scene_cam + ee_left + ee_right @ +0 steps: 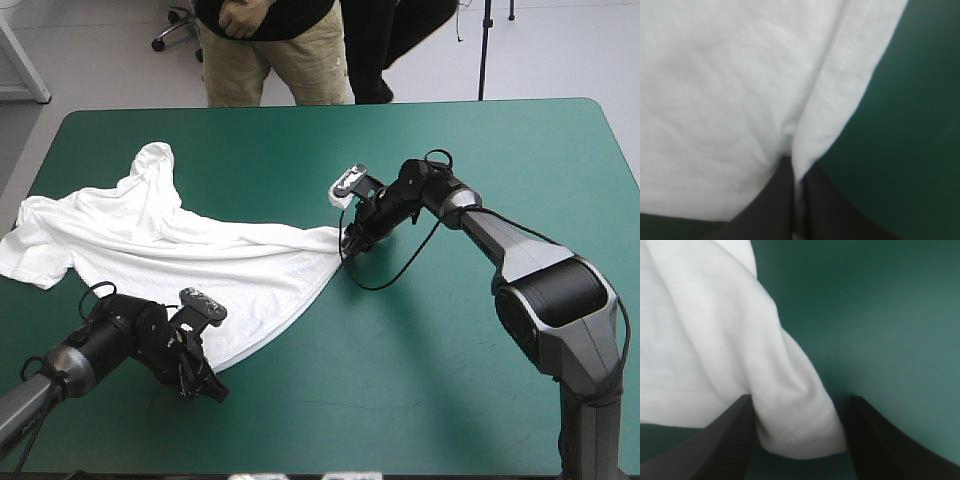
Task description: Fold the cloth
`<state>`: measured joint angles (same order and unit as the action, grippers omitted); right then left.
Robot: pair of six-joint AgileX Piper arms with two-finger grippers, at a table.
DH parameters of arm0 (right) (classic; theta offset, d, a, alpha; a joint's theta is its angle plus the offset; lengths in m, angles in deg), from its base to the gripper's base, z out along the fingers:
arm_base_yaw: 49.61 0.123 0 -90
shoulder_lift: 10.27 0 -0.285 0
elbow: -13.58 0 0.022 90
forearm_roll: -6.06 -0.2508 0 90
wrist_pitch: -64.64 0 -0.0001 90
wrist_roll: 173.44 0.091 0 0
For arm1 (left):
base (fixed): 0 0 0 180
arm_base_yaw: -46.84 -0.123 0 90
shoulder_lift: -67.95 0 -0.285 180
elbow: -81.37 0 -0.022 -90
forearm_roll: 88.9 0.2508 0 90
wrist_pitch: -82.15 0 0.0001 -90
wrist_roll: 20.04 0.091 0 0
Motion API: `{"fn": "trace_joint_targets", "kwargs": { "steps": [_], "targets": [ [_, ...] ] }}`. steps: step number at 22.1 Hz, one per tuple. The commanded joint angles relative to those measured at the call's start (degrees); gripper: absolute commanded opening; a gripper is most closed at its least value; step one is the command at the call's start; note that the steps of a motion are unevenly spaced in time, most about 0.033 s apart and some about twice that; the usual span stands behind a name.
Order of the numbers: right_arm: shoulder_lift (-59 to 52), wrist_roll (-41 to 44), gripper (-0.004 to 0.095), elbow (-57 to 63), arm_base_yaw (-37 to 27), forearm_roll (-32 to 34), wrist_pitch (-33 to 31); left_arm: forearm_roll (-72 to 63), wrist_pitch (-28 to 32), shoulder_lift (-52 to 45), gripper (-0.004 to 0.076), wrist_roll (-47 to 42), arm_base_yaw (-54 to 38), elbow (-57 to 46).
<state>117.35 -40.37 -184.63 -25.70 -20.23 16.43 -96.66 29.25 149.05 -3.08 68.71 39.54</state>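
So the T-shirt (190,250) is lying loosely spread over the left half of the table (470,400), on the teal-green cover. It's pretty rumpled, with one sleeve bunched up toward the far edge and another reaching the left edge.

The left gripper (205,385) sits low at the shirt's near edge. In its wrist view the black fingers (770,205) are pinched together on the stitched hem, with the fabric sandwiched right between them.

The right gripper (350,238) is out at the shirt's right-hand tip, near the middle of the table. Its fingers (727,440) stand wide apart, and a hemmed corner of the shirt lies in the gap between them, not pinched. Ahead of it there's just bare cover.
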Motion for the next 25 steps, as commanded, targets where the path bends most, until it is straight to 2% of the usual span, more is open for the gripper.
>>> {"fn": "trace_joint_targets", "kwargs": {
  "steps": [1, 2, 3, 4, 7, 9, 11, 13, 16, 20, 25],
  "targets": [
    [-1.98, 1.19, 0.0282, -1.10, 0.07, 0.32, -1.01, -3.18, 1.58, 3.03, -0.0009, -0.51, 0.40, -4.04],
    [-2.11, 1.19, 0.0171, -1.83, 0.07, 0.46, -2.11, -3.18, 1.58, 3.03, -0.0009, -0.51, 0.40, -4.04],
    [-2.24, 1.19, 0.0020, -2.94, 0.07, 0.46, -4.53, -3.18, 1.47, 3.03, -0.0009, -0.51, 0.40, -4.04],
    [-2.24, 1.35, -0.0009, -4.17, 0.07, 0.46, -6.48, -3.18, 1.46, 3.03, -0.0009, -0.51, 0.40, -4.04],
    [-3.55, 4.31, -0.0007, -8.64, 0.07, 1.80, -12.99, -3.04, 0.47, 1.04, -0.0009, -1.80, 0.30, -3.15],
    [-6.28, 7.41, -0.0008, -10.13, 0.07, 5.66, -15.68, -2.46, -1.28, -2.08, -0.0009, -2.21, 0.30, 0.43],
    [-10.32, 8.58, -0.0009, -10.86, -0.16, 6.53, -19.43, 0.50, -4.91, -5.54, -0.0009, -2.45, 0.30, 7.10],
    [-15.24, 8.66, -0.0013, -11.26, -0.96, 3.21, -22.56, 5.13, -10.86, -8.26, -0.0009, -2.45, 0.30, 15.63],
    [-25.40, 8.56, -0.0017, -11.48, -3.79, -1.20, -21.21, 13.01, -16.60, -10.57, -0.0009, -2.45, 0.30, 32.80],
    [-31.84, 8.56, -0.0017, -15.38, -8.06, -7.81, -19.57, 15.16, -16.20, -10.66, -0.0009, -1.81, 0.30, 47.60],
    [-37.17, 5.58, -0.0017, -25.59, -11.80, -15.66, -17.18, 14.94, -10.97, -9.24, -0.0009, -0.25, 0.30, 63.33]
  ]
}}
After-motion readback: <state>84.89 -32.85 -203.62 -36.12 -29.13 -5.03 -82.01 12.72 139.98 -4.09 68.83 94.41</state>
